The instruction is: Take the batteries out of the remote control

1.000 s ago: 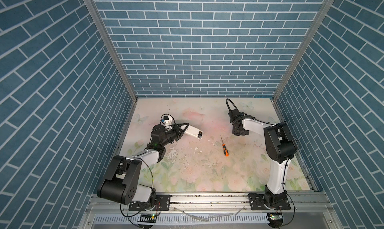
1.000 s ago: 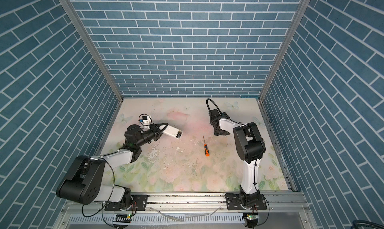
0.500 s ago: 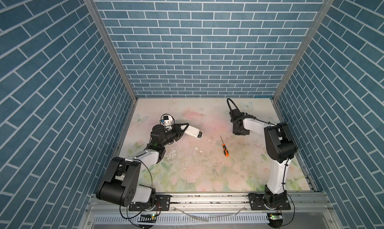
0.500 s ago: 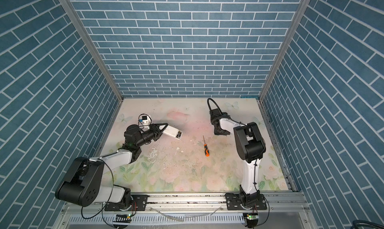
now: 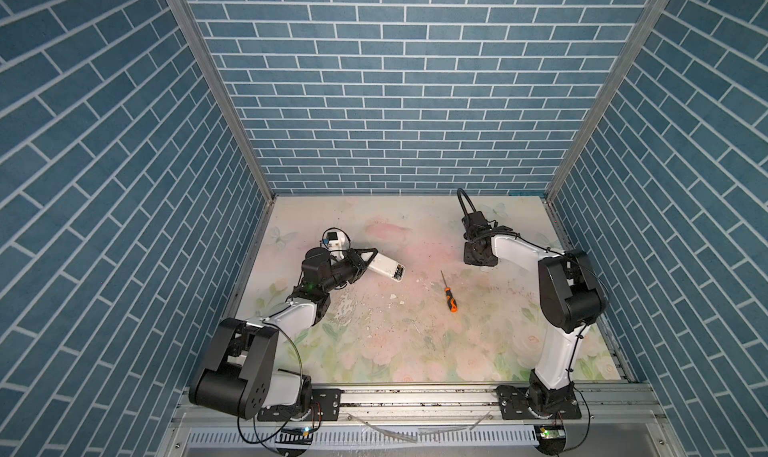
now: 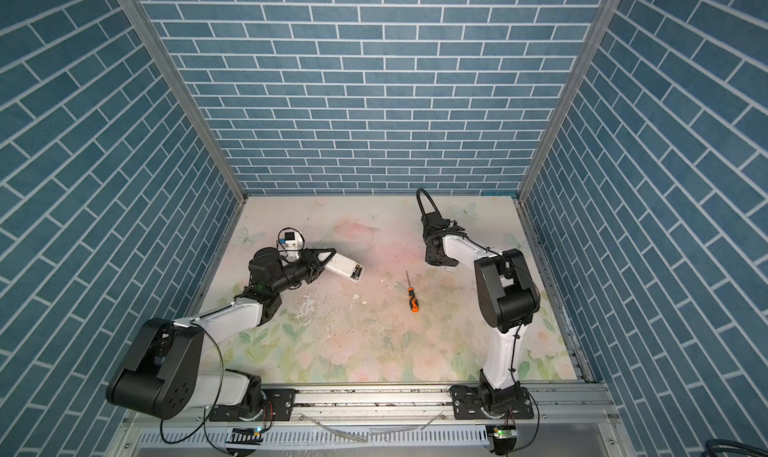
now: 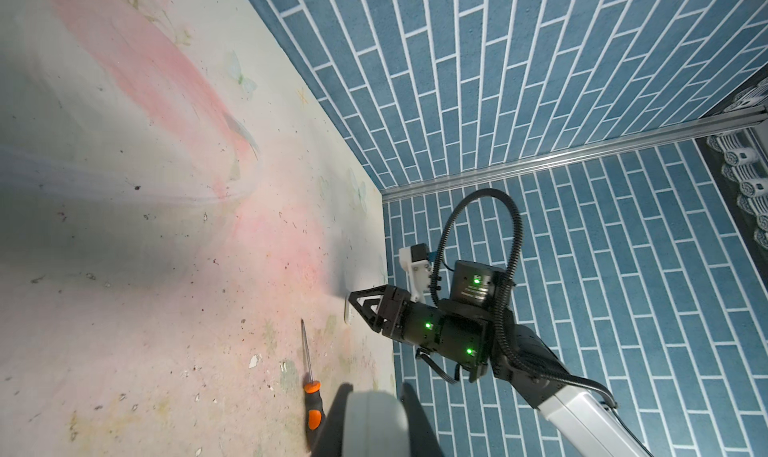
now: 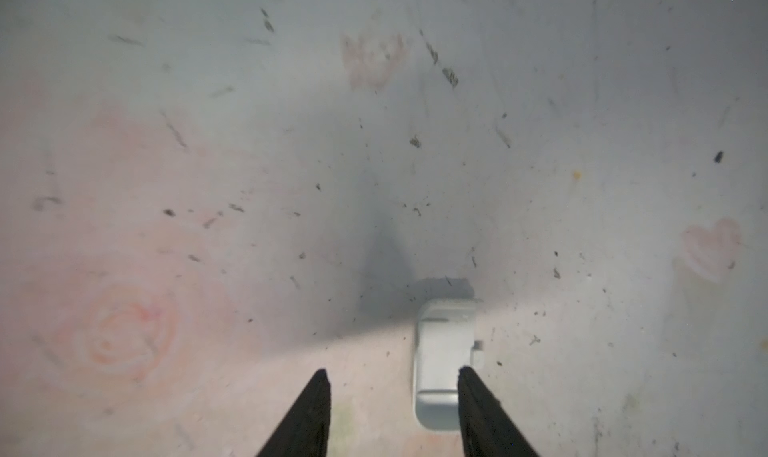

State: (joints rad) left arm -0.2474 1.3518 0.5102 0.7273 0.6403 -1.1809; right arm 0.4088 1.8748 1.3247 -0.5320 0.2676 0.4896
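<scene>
Cover off; batteries judged not yet out, too small to see. Left hand is clamping the remote, centre-left in both top views, long axis running upper-left to lower-right, open end pointing lower-right. Right hand is hovering, fingers parted, over the cover on the surface. Next, likely: reaching across to that open end.

Lab-style robot cell: blue brick-print wall panels, floral tabletop mat, aluminium mounting rail.

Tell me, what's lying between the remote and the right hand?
The screwdriver, flat on the table, with its tip in the gap between the remote and the right hand. Both top views show it.
</scene>
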